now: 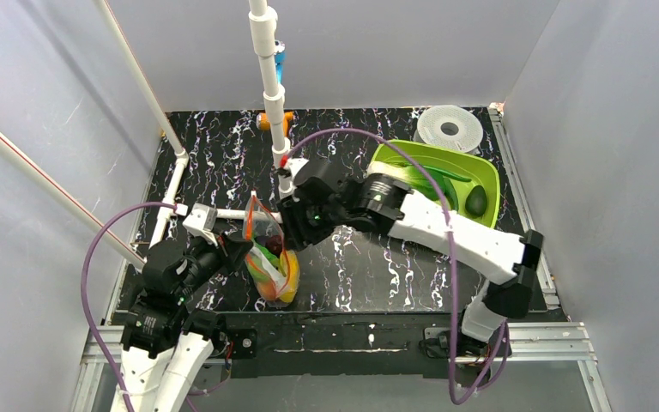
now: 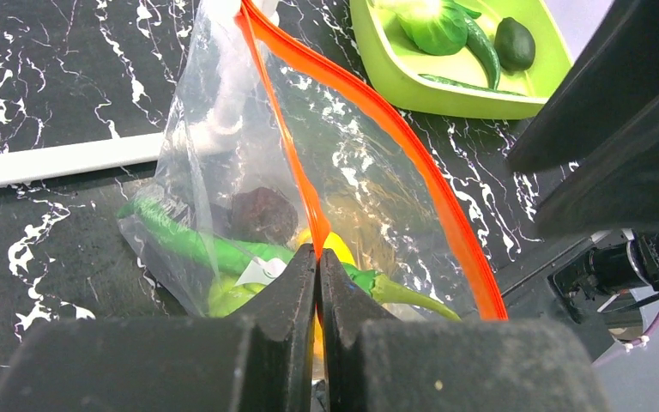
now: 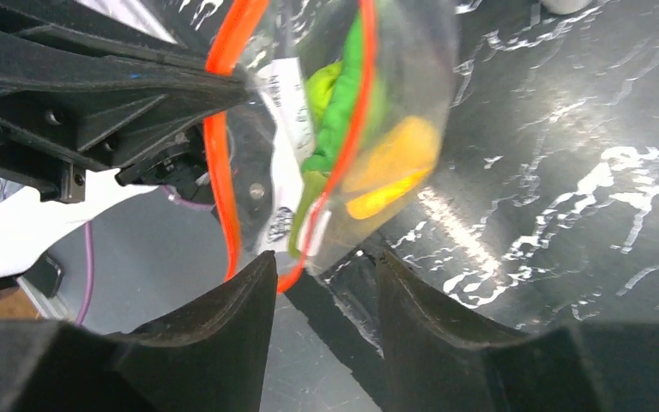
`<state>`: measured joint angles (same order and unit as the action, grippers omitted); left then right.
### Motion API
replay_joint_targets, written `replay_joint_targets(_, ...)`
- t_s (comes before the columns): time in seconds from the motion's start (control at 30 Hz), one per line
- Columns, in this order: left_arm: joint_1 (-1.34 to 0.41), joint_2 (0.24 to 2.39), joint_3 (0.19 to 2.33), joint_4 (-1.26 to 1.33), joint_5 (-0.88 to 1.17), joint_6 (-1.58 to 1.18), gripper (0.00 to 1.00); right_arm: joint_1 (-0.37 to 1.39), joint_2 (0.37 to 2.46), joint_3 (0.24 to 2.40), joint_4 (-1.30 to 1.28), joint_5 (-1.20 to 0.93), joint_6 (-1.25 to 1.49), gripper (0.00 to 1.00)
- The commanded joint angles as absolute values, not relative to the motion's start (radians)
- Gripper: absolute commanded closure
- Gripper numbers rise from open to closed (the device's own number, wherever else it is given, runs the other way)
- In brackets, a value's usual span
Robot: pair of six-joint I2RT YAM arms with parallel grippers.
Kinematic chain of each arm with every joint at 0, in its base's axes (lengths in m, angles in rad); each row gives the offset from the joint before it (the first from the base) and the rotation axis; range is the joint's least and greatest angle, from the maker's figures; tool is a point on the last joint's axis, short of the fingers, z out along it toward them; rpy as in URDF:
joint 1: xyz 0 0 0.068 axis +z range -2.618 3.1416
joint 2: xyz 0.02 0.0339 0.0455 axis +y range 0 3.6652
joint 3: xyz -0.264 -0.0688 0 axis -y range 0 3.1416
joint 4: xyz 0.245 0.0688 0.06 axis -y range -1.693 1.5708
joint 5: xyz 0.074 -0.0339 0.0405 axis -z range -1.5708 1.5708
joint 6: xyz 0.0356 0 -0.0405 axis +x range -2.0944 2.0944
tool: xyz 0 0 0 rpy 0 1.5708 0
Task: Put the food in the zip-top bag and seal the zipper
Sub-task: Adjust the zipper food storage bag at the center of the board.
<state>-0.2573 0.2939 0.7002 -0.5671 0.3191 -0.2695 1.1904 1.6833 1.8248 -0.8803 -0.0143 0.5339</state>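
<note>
- The left gripper [image 2: 318, 257] was clamped tight on the zipper [image 2: 395, 130], pinching the red-orange strip partway along one side of the mouth.
- The right gripper [image 3: 322, 281] stood with its jaws apart. The far bend of the strip lay beyond the fingertips, and the gap was empty.
- Between the two grippers the zip-top bag [image 1: 275, 271] stood upright at about 7 o'clock from the centre of the worktop [image 1: 369, 266]. The two runs of its strip were spread apart, so the mouth was unsealed.
- Through the clear plastic showed a dark purple plum [image 2: 262, 215], a green pod [image 2: 184, 240] and a yellow piece [image 2: 336, 247].
- At 2 o'clock from the bag sat a lime-green tray [image 2: 446, 99], holding a light green leafy ball [image 2: 433, 24], a dark green avocado [image 2: 515, 43] and a second pod [image 2: 479, 53].
- A white spool [image 1: 450, 129] lay at 12 o'clock from the tray.
</note>
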Motion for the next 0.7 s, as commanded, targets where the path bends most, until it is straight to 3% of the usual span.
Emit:
replay_joint_targets(0.0, -0.256, 0.315, 0.697, -0.542, 0.345, -0.258, 1.0, 1.133, 1.513, 1.714, -0.816, 0.132, 0.519, 0.45)
replay_joint_targets(0.17, -0.256, 0.315, 0.694, -0.539, 0.345, -0.259, 1.0, 0.944, 1.333, 1.505, -0.764, 0.237, 0.563, 0.38)
replay_joint_targets(0.37, -0.255, 0.315, 0.694, -0.539, 0.34, -0.261, 1.0, 0.661, 1.225, 1.28, -0.749, 0.423, 0.542, 0.07)
replay_joint_targets(0.53, -0.252, 0.32, 0.693, -0.537, 0.346, -0.26, 1.0, 0.428, 1.323, 1.209, -0.724, 0.446, 0.476, 0.06)
replay_joint_targets(0.67, -0.247, 0.334, 0.696, -0.535, 0.352, -0.259, 1.0, 0.298, 1.52, 1.276, -0.777, 0.536, 0.462, 0.05)
